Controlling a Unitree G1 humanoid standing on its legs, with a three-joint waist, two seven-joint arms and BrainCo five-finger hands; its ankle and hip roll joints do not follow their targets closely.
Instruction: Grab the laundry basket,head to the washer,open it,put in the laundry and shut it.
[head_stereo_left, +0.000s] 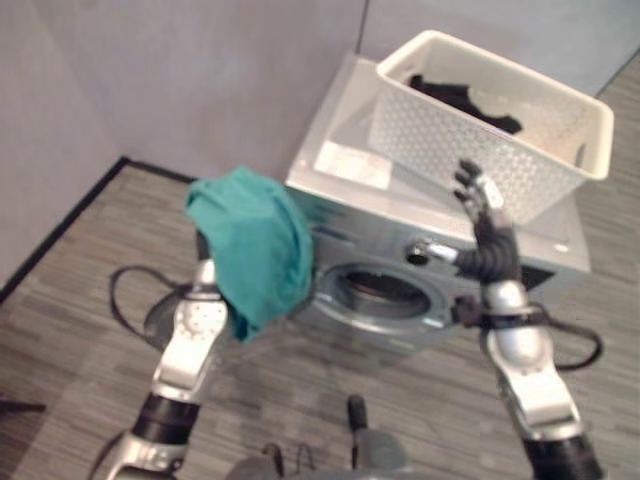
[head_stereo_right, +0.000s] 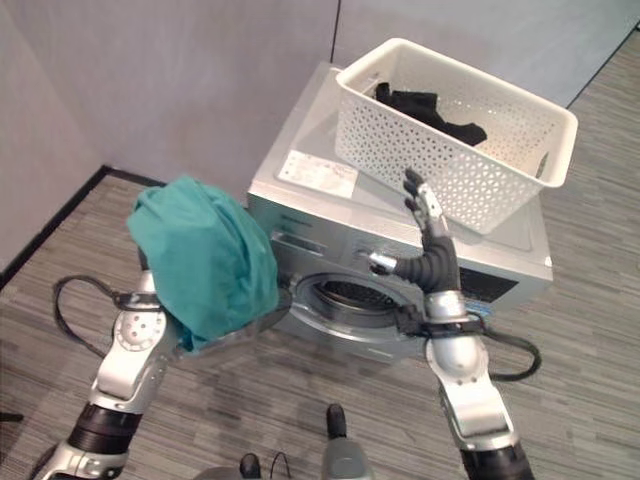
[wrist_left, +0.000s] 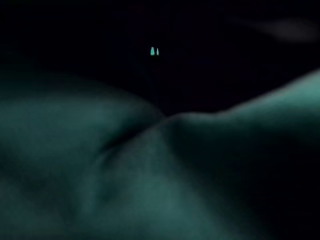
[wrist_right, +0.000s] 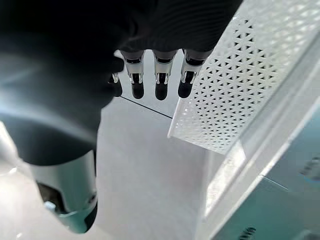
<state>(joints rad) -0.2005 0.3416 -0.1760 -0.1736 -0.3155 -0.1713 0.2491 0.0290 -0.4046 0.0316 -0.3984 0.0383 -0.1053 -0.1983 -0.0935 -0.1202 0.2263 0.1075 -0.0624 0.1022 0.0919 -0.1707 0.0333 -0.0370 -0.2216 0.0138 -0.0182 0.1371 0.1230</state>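
Note:
The white perforated laundry basket (head_stereo_left: 470, 150) stands on top of the silver washer (head_stereo_left: 340, 130), with dark laundry (head_stereo_left: 465, 100) inside it. The washer's round port (head_stereo_left: 385, 290) is uncovered; its door (head_stereo_right: 262, 322) hangs open to the left, mostly behind a teal cloth (head_stereo_left: 255, 245). That cloth is draped over my raised left hand, just left of the port, and covers the left wrist view (wrist_left: 150, 175). My right hand (head_stereo_left: 488, 222) is held up with straight fingers (wrist_right: 157, 82) in front of the basket's near wall (wrist_right: 225, 100), open and holding nothing.
Grey walls close off the corner behind the washer, with a black skirting (head_stereo_left: 70, 215) along the floor at the left. A white sheet (head_stereo_left: 352, 163) lies on the washer's top beside the basket. Wood-pattern floor (head_stereo_left: 60, 340) spreads in front.

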